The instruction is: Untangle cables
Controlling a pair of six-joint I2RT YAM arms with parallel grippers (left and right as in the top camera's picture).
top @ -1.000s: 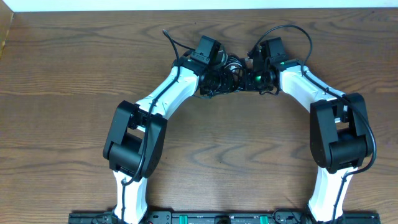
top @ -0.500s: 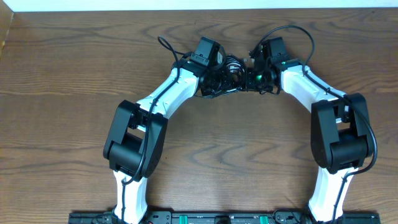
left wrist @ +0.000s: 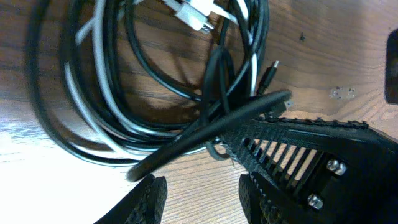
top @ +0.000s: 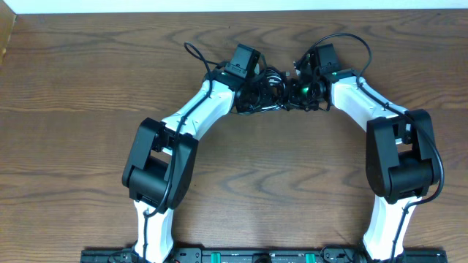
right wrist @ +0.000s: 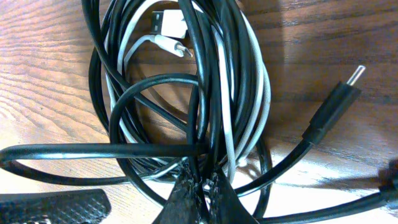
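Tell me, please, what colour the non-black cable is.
White cable, clearest in the right wrist view.

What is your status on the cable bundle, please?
Right gripper shut on cables. Left gripper open beside them. Black and white coils tangled. No obstruction seen.

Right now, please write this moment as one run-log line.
cables: black and white, tangled in one coil | left end effector: open | right end effector: shut on cables
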